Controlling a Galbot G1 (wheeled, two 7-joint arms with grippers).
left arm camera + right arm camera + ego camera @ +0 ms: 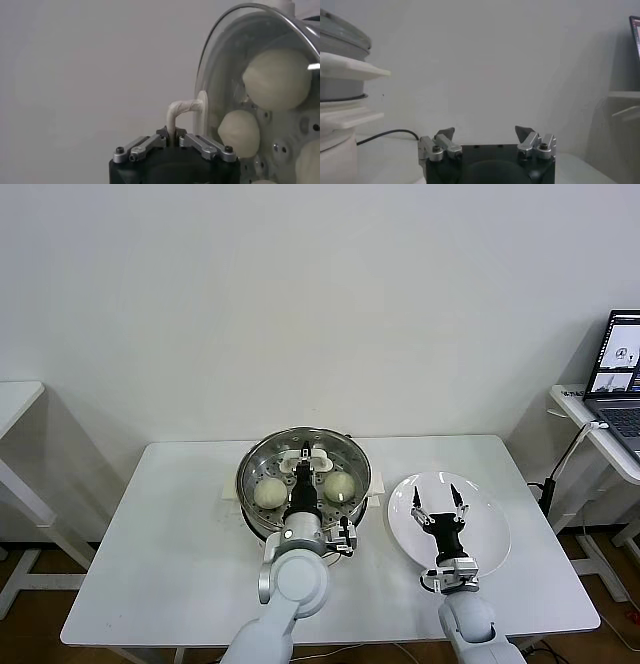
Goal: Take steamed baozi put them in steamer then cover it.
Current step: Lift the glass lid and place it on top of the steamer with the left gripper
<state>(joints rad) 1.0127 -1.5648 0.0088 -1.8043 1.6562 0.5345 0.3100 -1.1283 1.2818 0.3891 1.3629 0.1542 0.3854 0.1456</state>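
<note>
The steamer [249, 467], a shiny steel pot on a white base, stands at the middle of the table. The clear glass cover [347, 454] lies over it. My left gripper [305, 476] is shut on the cover's white handle [181, 107]. In the left wrist view the jaws pinch the handle's thin leg, with my left gripper [172, 136] right at the glass [220, 75]. Pale baozi [268, 492] [276, 78] show through the glass on the perforated tray. My right gripper [438, 503] [484, 133] hovers open over the white plate [492, 529] with nothing in it.
A black cable [390, 134] runs from the steamer's white base [335, 150] across the table. A side table with an open laptop [622, 374] stands to the right, and another white table edge [15, 399] to the left.
</note>
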